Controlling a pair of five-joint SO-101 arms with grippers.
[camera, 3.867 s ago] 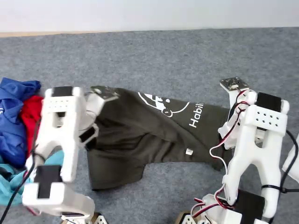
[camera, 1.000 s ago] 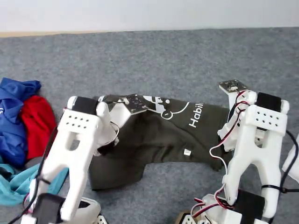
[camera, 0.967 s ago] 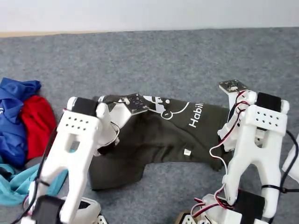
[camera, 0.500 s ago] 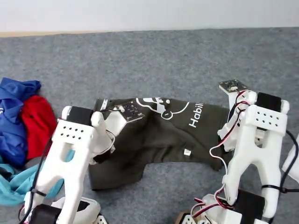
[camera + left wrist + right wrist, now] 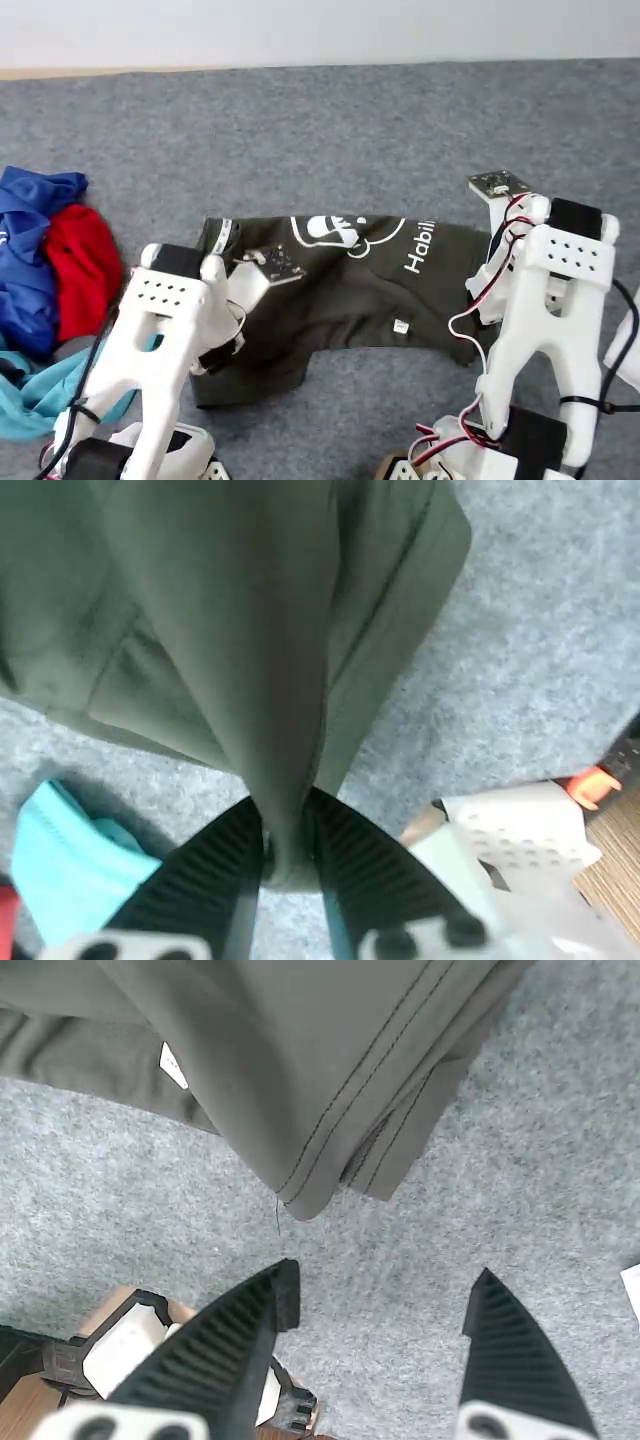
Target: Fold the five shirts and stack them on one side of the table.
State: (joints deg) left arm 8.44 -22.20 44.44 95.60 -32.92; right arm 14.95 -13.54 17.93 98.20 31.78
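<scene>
A dark olive shirt (image 5: 350,290) with white print lies crumpled across the middle of the grey table (image 5: 350,130). My left gripper (image 5: 288,818) is shut on a fold of this shirt (image 5: 250,630), near its left front part. In the high view the left arm (image 5: 160,330) stands over that spot. My right gripper (image 5: 370,1340) is open, hovering just off the shirt's stitched hem (image 5: 330,1110) at its right end, with bare table between the fingers. The right arm (image 5: 545,290) stands at the right side.
A heap of other shirts sits at the table's left edge: blue (image 5: 30,250), red (image 5: 80,260) and teal (image 5: 40,400). The far half of the table is bare grey felt. The arm bases (image 5: 500,450) stand at the front edge.
The left arm has drawn back toward the front edge with the olive fabric pinched, uncovering the shirt's far left edge and white print. The right arm has stayed still.
</scene>
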